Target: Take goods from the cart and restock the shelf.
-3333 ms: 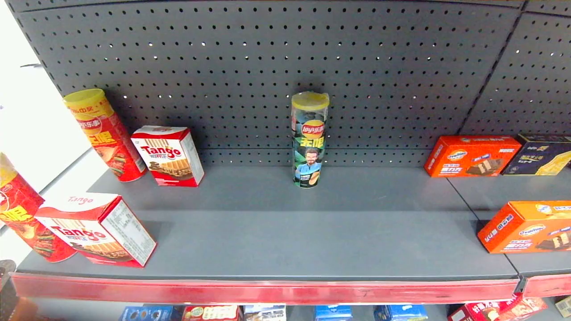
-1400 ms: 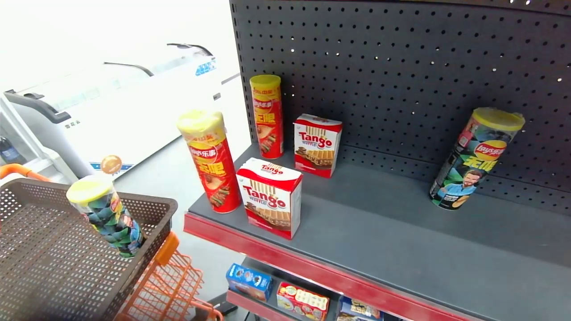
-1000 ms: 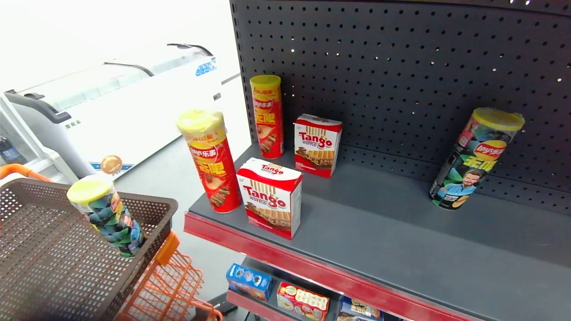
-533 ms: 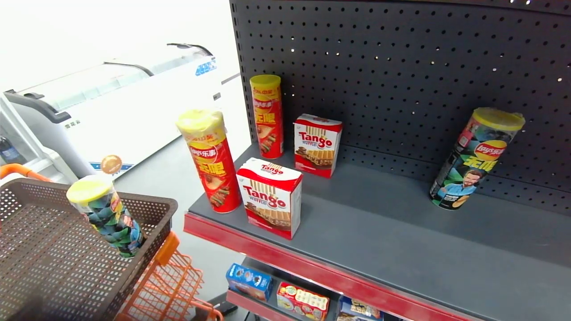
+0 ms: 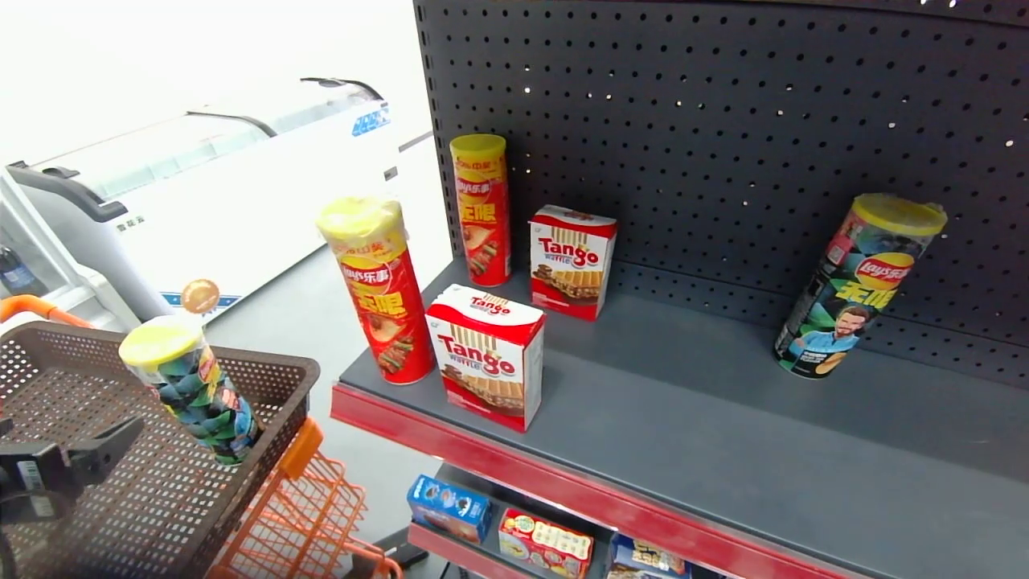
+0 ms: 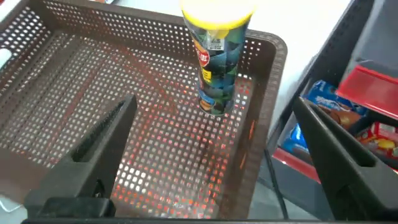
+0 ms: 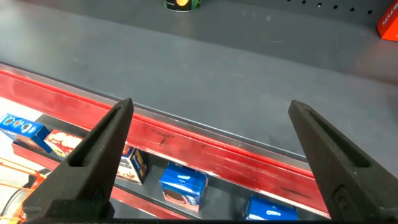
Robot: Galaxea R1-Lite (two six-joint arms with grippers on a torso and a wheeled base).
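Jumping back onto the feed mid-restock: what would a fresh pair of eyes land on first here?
A green can with a yellow lid stands upright in the brown basket, near its shelf-side corner, and the open left pincer hangs over the basket, facing it. Its twin stands alone at the back of the grey shelf. Red cans and wafer boxes cluster at the shelf's left end.

Left hand (image 5: 95,455) newly over cart basket (image 5: 277,379)
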